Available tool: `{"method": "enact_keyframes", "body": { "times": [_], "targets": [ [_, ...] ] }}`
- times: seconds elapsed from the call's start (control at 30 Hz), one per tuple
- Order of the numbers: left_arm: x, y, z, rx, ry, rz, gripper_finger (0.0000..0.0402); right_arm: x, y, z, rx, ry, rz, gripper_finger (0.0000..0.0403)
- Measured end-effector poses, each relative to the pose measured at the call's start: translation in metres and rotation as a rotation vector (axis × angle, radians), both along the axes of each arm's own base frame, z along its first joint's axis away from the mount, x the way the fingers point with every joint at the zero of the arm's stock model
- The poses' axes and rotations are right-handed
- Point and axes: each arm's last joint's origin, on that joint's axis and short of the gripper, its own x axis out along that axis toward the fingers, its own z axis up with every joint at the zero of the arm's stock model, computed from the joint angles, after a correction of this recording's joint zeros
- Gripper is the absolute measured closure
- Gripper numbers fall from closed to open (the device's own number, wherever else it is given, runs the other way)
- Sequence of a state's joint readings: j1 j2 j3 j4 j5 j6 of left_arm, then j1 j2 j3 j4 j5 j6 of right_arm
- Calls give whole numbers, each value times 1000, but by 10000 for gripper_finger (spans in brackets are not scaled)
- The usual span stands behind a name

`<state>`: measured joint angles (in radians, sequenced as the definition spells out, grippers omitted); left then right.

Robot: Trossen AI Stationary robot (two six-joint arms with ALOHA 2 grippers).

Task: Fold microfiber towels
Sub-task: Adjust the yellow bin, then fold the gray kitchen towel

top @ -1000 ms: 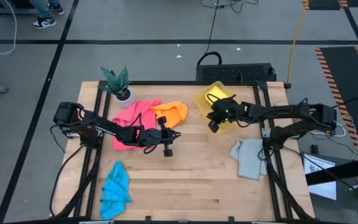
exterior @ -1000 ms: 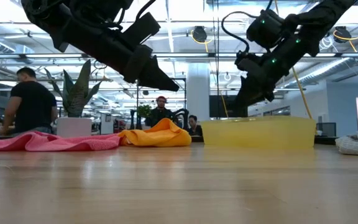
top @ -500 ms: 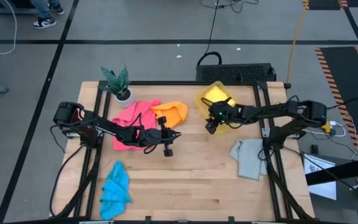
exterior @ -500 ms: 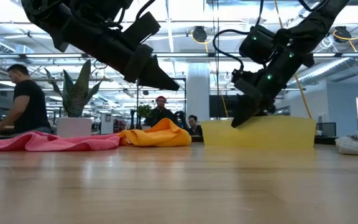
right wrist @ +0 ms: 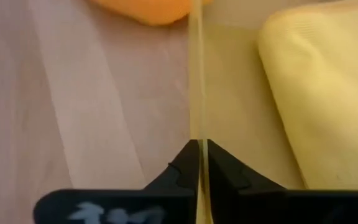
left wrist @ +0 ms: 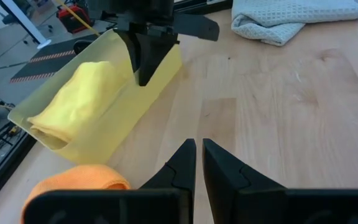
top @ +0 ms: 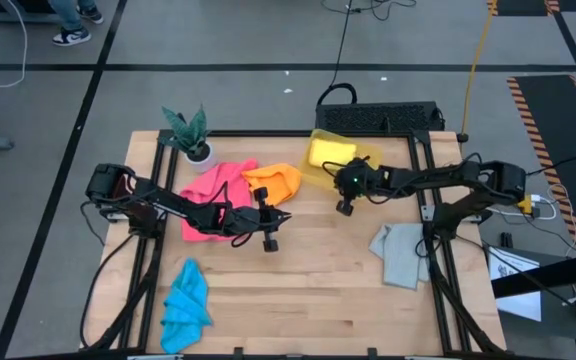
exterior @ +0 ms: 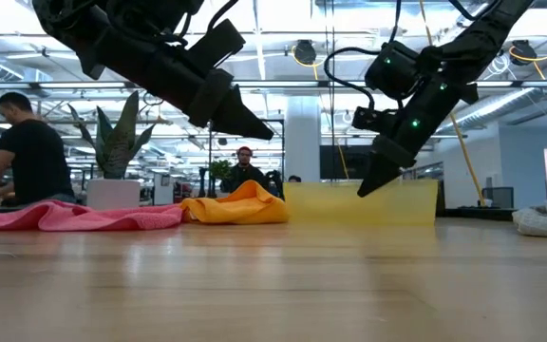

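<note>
Nearest the front edge of the pale wooden table point(top: 298, 290), a crumpled bright blue microfiber towel point(top: 185, 304) lies at the left, and a loosely bunched grey microfiber towel point(top: 400, 254) lies toward the right, close beside the right arm's base. Mid-table, the left gripper point(top: 270, 232) hangs above bare wood, just beside the spread pink microfiber towel point(top: 213, 190); its fingers are pressed almost together with nothing between them. Beyond it, the mounded orange microfiber towel point(top: 279, 181) lies touching the pink one.

Farther back and to the right, the right gripper point(top: 346, 204) has its fingers pinched together on the thin wall of the translucent yellow plastic bin point(top: 366, 158). The right wrist view shows that wall running straight up between the two fingertips. Inside the bin rests the folded yellow microfiber towel point(top: 329, 152). At the far left corner stands a small potted plant in a white pot point(top: 192, 138).

The hold on the bin is the risk. It is a narrow pinch on smooth, flexible plastic, so the wall could bend or slip free if the arm pulls or lifts quickly. A one-sided hold could also tip the bin and spill the yellow towel, and a sideways drag may push it into the orange towel nearby.
</note>
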<state>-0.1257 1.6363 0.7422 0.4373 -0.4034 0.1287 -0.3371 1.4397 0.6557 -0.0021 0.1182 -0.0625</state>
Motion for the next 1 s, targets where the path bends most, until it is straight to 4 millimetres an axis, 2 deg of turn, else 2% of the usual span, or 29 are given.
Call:
{"method": "enact_keyframes", "body": {
  "times": [0.13, 0.3, 0.4, 0.6, 0.8, 0.9, 1.0],
  "targets": [
    [0, 0, 0, 0, 3, 0, 369, -11, -2, 4, -58, 100, 116, 399],
    [0, 0, -1, -2, 8, 1, 369, -22, 1, 13, -112, 172, 207, 384],
    [0, 0, -1, -1, 9, 0, 369, -26, 2, 19, -125, 170, 220, 358],
    [-4, -7, -3, 13, 52, -5, 369, -34, 6, 33, -140, 130, 159, 280],
    [-22, -19, 11, 81, 107, 76, 369, -37, 14, 46, -127, 49, 103, 233],
    [-37, -26, 24, 86, 118, 105, 369, -35, 25, 50, -103, 6, 111, 232],
    [-48, -33, 33, 73, 123, 110, 369, -31, 46, 53, -114, -19, 127, 240]
  ]
}}
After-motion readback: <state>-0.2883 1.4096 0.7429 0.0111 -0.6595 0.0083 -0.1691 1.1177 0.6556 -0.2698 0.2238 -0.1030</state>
